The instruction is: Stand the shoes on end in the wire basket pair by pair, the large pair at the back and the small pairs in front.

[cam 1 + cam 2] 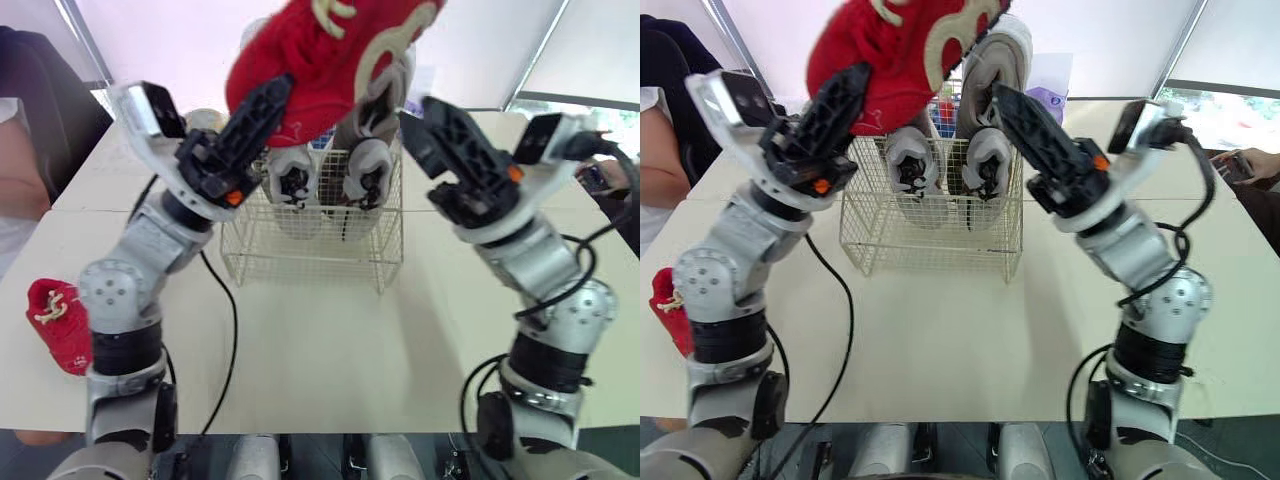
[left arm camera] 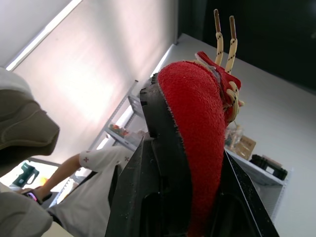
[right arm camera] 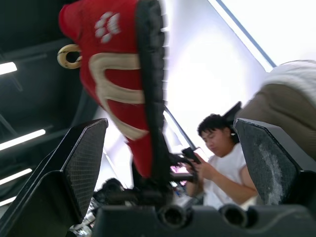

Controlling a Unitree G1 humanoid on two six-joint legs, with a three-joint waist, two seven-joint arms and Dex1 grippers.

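A red shoe (image 1: pixel 320 60) with cream laces hangs high above the wire basket (image 1: pixel 310 250), and my left gripper (image 1: pixel 272 98) is shut on its sole end (image 2: pixel 197 138). My right gripper (image 1: pixel 415 118) stands open just right of that shoe, fingers (image 3: pixel 84 163) spread wide and holding nothing. The shoe (image 3: pixel 118 74) sits beyond the fingertips, not between the pads. Two large grey shoes (image 1: pixel 295 175) (image 1: pixel 365 170) stand on end at the back of the basket. A second red shoe (image 1: pixel 55 320) lies on the table at the far left, beside my left arm.
The front half of the basket holds no shoes. A person (image 1: pixel 20 150) sits at the left table edge, and a hand holding a phone (image 1: pixel 600 178) shows at the right. A blue-and-white item (image 1: pixel 320 140) stands behind the basket.
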